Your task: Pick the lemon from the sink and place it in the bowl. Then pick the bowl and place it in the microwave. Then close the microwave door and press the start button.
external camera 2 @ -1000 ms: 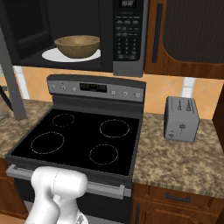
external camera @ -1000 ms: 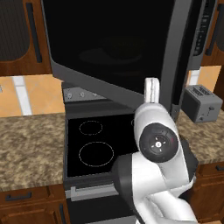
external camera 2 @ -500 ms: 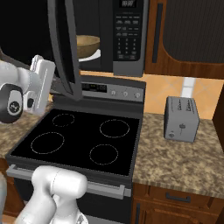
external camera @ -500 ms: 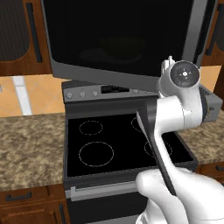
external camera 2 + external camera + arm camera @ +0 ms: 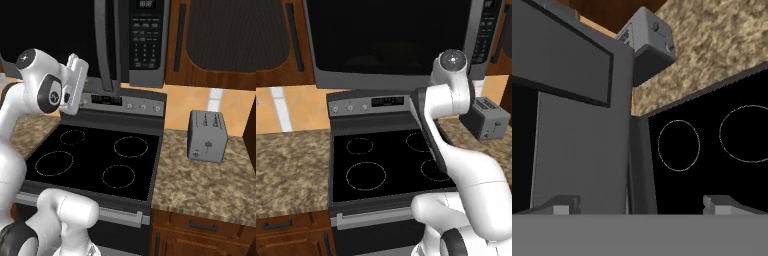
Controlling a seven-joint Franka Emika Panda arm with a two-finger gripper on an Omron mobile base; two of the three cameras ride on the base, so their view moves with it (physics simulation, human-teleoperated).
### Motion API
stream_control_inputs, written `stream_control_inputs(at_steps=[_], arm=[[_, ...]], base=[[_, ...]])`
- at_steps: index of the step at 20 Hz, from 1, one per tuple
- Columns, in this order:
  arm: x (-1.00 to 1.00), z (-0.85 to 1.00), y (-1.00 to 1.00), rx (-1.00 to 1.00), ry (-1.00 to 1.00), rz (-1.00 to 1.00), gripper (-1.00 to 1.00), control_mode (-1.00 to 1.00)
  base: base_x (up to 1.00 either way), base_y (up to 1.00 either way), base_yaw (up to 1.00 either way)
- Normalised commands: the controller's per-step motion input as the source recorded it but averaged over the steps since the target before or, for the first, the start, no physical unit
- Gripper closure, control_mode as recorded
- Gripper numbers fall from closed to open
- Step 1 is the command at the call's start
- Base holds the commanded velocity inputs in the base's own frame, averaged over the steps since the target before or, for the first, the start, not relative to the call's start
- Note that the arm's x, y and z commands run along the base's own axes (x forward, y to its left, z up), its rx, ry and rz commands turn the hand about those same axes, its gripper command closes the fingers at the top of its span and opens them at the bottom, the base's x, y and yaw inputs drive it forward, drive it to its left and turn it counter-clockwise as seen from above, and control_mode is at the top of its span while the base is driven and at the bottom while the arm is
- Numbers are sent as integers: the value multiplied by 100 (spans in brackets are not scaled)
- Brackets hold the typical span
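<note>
microwave (image 5: 135,40): 1 | microwave door (image 5: 391,45): 1, with 1 long handle (image 5: 100,45) | keypad panel (image 5: 145,37): 1 | stove (image 5: 95,155): 1, burner rings (image 5: 366,175): 4 | stove knobs (image 5: 349,107): 3 visible left of display, left base view | toaster (image 5: 206,136): 1

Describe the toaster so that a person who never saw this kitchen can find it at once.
Start at the black-topped stove under the microwave. On the speckled stone counter right of the stove stands the toaster. It is a small grey metal box with slots on top.
</note>
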Motion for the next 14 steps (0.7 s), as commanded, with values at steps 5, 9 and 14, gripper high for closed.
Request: stream_control_inputs(at_steps=[5, 9, 14], arm=[[100, -8, 0, -1, 0, 6, -100, -100], [89, -17, 0, -3, 0, 9, -100, -100], [40, -13, 0, -2, 0, 12, -100, -100]], base=[[0, 0, 0], [0, 0, 0], [0, 0, 0]])
